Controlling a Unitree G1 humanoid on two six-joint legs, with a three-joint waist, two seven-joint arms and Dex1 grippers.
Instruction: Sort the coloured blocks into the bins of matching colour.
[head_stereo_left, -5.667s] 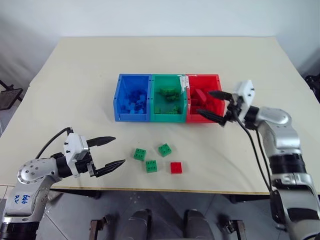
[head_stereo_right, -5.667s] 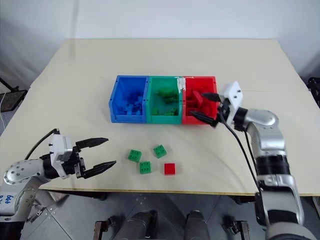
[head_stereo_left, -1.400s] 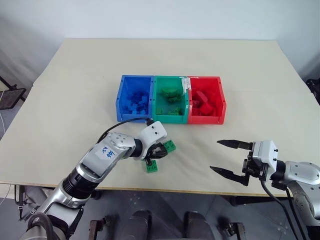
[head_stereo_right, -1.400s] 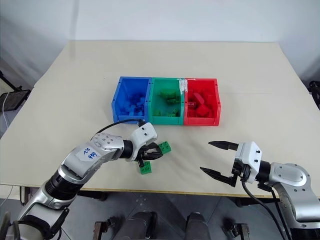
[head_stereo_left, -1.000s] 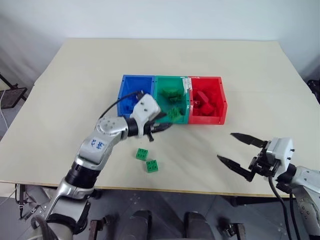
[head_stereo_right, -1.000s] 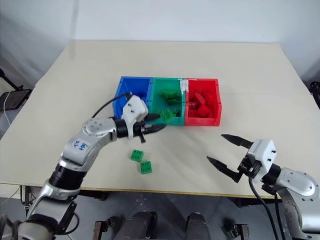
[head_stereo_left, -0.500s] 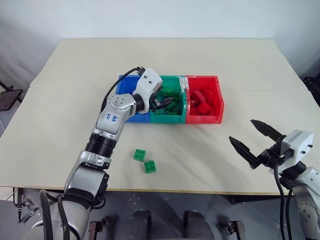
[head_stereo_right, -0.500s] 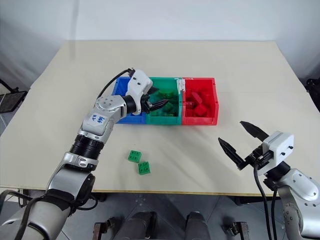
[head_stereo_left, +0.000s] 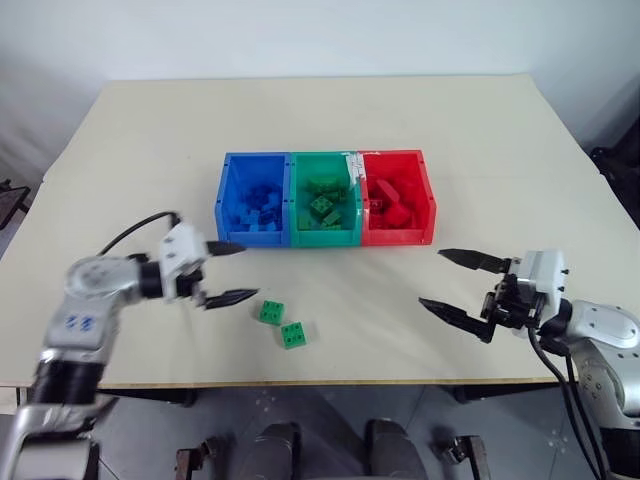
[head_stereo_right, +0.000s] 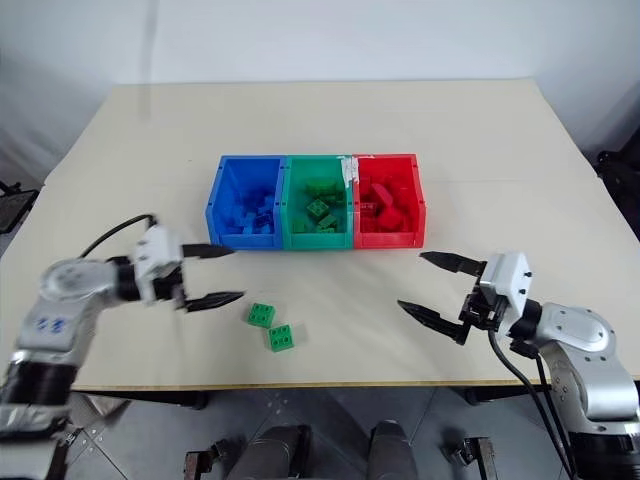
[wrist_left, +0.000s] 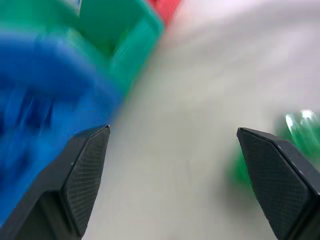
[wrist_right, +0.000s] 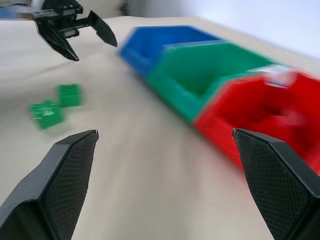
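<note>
Now we are looking at two green blocks lying on the bench (head_stereo_left: 120, 130) in front of the bins: one block (head_stereo_left: 269, 312) nearer the left claw (head_stereo_left: 222, 272), the other block (head_stereo_left: 294, 335) just beside it toward the front edge. We are judging them as light, stiff plastic bricks, hard and a little slick on their flat sides, so a pinch across two opposite side walls, below the studs, should be holding better than one on the bumpy top. They are unlikely to break, but a glancing touch could be skating them across the smooth top.

The left claw is hovering spread and empty just beside the nearer block. The right claw (head_stereo_left: 458, 283) is standing spread and empty too, well apart from both blocks, off the red bin (head_stereo_left: 396, 237).

The blue bin (head_stereo_left: 252, 239), green bin (head_stereo_left: 324, 239) and red bin are sitting joined in a row, each holding bricks of its own colour. Those heaps are overlapping, so we are not counting them. In both wrist views the bins and blocks are smearing into blur.
</note>
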